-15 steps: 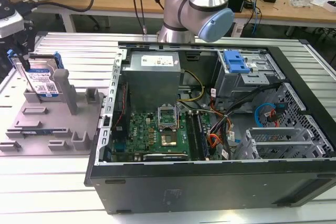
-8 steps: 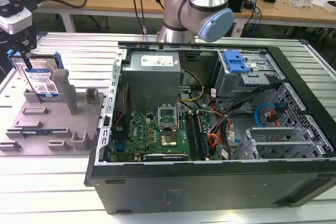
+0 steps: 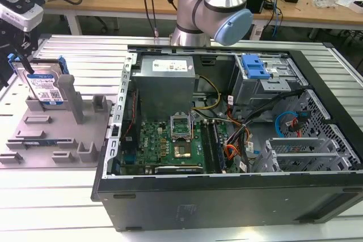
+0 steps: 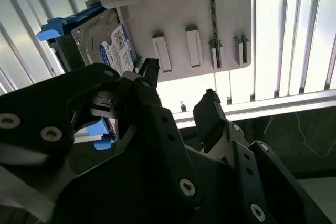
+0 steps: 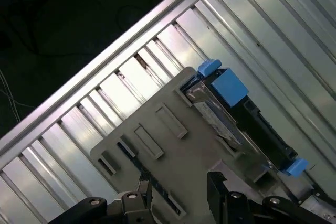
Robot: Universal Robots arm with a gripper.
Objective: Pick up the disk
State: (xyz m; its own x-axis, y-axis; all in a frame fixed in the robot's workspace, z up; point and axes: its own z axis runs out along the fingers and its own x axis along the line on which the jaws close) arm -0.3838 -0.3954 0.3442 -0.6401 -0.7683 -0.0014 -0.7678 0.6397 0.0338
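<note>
The disk is a silver hard drive with a blue-and-white label and blue side rails. It stands on edge in the grey fixture at the exterior view's left, leaning against an upright post. My gripper hangs just above the disk's upper corner on the exterior view's left. In both wrist views the black fingers are spread with nothing between them. The gripper sits beside the disk over the fixture. The first wrist view has the gripper near the disk, which stands on the fixture.
An open computer case lies at the exterior view's right, with a blue drive caddy inside. The arm rises behind it. The ribbed metal table ends just past the fixture, with dark floor beyond. Cluttered benches stand at the back.
</note>
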